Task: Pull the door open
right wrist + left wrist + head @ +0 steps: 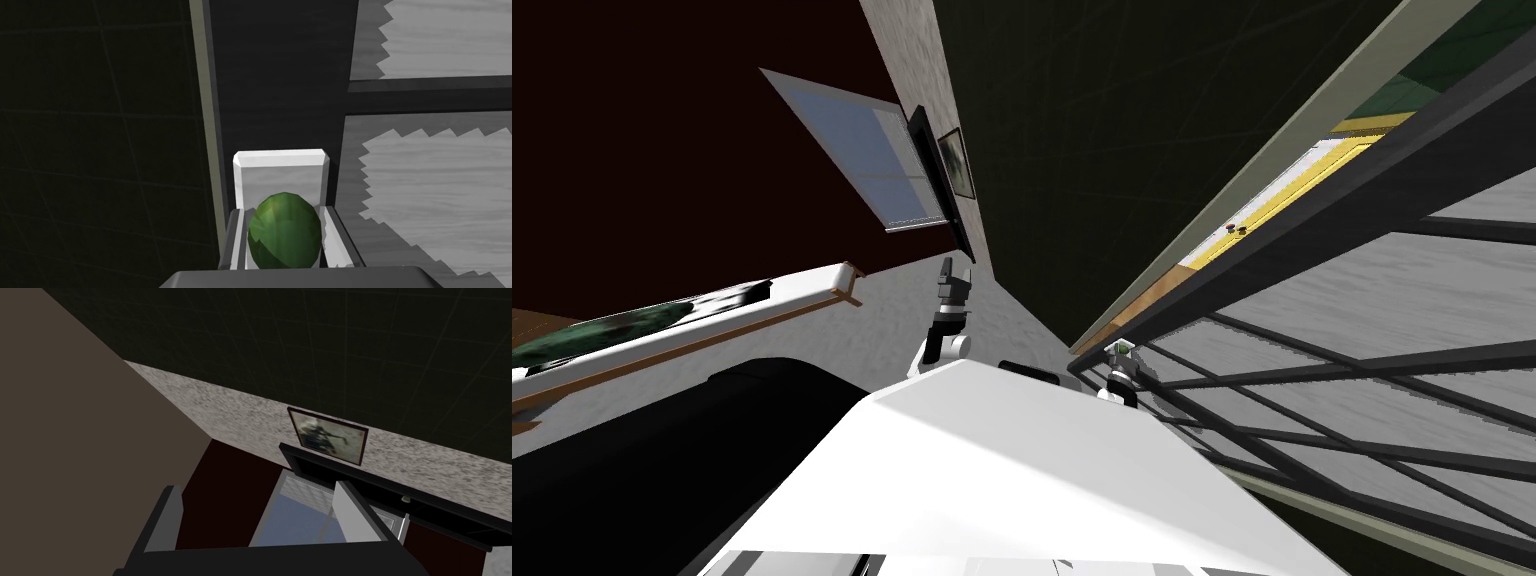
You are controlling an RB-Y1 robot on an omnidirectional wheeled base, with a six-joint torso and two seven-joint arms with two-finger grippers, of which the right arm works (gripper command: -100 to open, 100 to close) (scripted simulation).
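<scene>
Right wrist view: my right gripper (284, 212) is clamped on a rounded green knob (285, 232), its two fingers (336, 235) pressing the knob's sides. Behind the knob a white plate (280, 175) sits on the dark upright edge of the door (280, 75). A pale jamb (200, 100) runs just beside that edge, and grey panels split by a dark bar lie on the other side.

From the head camera, the door (1312, 300) is a dark frame with crossing bars over grey panels, to my right. The right gripper (1120, 358) is at its near corner. Between the door's edge and the pale jamb (1272, 160) a narrow wedge shows a yellow and white strip.

My left gripper (952, 275) is held up ahead of me on the left, well apart from the door. In its wrist camera the left gripper (260, 503) has its fingers spread wide with nothing between them.
</scene>
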